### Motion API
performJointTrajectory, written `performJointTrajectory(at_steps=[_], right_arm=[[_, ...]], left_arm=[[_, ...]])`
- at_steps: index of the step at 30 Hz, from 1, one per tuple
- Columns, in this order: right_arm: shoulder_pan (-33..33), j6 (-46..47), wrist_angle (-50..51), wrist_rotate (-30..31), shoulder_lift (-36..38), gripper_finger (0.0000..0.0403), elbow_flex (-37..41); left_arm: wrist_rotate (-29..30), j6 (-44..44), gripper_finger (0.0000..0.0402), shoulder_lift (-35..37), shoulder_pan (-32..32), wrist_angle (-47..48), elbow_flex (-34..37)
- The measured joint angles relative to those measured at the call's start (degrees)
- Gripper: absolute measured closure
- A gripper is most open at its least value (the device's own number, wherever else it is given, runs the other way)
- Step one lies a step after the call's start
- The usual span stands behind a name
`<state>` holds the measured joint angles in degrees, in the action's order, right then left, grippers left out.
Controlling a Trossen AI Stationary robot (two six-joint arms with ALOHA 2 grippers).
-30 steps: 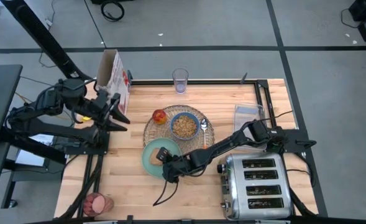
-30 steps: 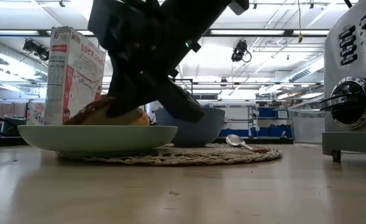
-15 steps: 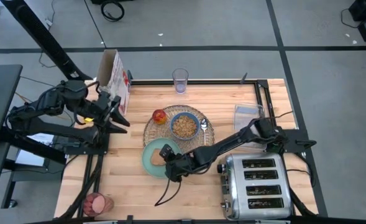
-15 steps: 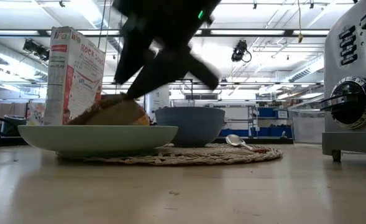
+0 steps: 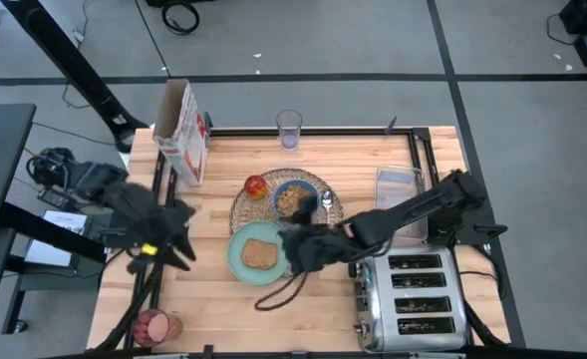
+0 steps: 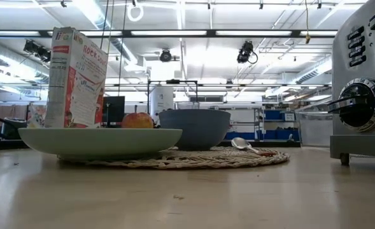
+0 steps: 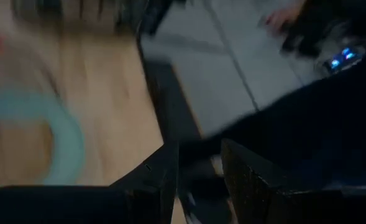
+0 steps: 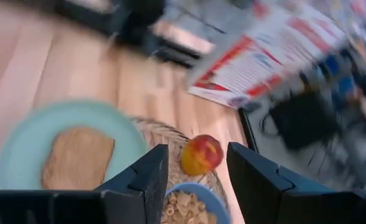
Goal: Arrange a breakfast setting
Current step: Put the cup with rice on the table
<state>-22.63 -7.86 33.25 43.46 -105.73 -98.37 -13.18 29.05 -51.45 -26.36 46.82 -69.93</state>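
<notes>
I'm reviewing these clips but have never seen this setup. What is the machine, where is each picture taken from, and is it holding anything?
It is a robot with two dark arms at a wooden table. One camera looks straight down, one sits at table-top height, and one rides on each wrist. On the table: a woven placemat, a blue bowl of cereal, an apple, a spoon, a mint-green plate with toast, a cereal box, a glass and a toaster. The right pincer is open and empty beside the plate. The left pincer sits at the table's left edge.
</notes>
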Motion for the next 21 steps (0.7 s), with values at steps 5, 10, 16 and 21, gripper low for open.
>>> performJointTrajectory(at_steps=[5, 10, 16, 21], right_arm=[[-1.11, 16.76, 3.59, 4.25, 4.15, 0.0232, -0.04], [-1.01, 24.16, 4.48, 1.68, 6.42, 0.0233, -0.04], [-0.44, 21.7, 4.47, -4.39, 8.01, 0.0232, -0.03], [-0.89, 16.4, 4.95, -9.7, 8.13, 0.0232, -0.02]], left_arm=[[-0.87, 15.25, 0.0261, -3.23, -6.98, 8.23, 0.0], [-4.45, 33.65, 0.0245, -6.14, -14.23, 5.75, 0.0], [-6.04, 57.34, 0.0252, -10.12, -21.6, 3.54, 0.0], [-1.68, 70.57, 0.0255, -13.78, -23.78, 7.09, 0.0]])
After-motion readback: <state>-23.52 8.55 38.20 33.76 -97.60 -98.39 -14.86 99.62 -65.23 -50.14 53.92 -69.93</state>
